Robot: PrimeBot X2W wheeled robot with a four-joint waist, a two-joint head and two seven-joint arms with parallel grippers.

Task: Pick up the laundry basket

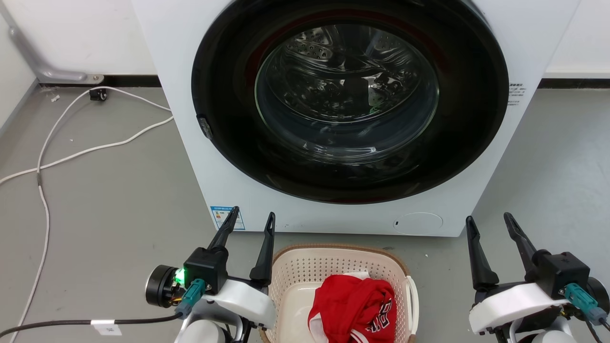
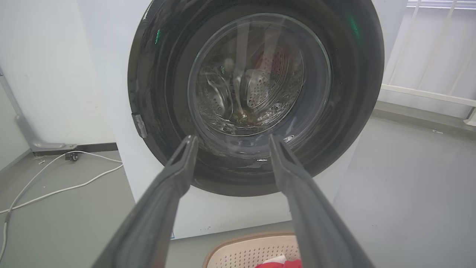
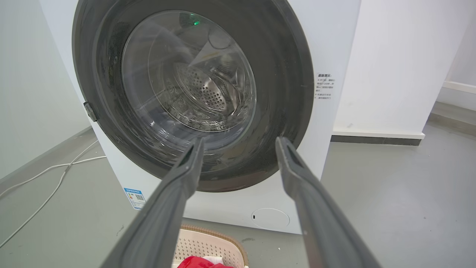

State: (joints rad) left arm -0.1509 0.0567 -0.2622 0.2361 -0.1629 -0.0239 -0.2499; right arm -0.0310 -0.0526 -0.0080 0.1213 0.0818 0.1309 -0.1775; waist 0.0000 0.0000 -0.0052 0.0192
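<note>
The laundry basket point(image 1: 305, 269) sits on the floor point(image 1: 119, 228) right below me, rim just short of the washing machine point(image 1: 176, 119), with a red garment point(image 1: 350, 305) bearing unreadable white print inside. My left gripper point(image 1: 253, 213) hangs by the basket's left edge, jaws wide and empty. My right gripper point(image 1: 488, 217), jaws equally wide, has bare floor between it and the basket. The machine's blue sticker point(image 1: 228, 217) and side label point(image 1: 516, 94) are too small to read. A white cable point(image 1: 71, 155) loops across open floor, left.
</note>
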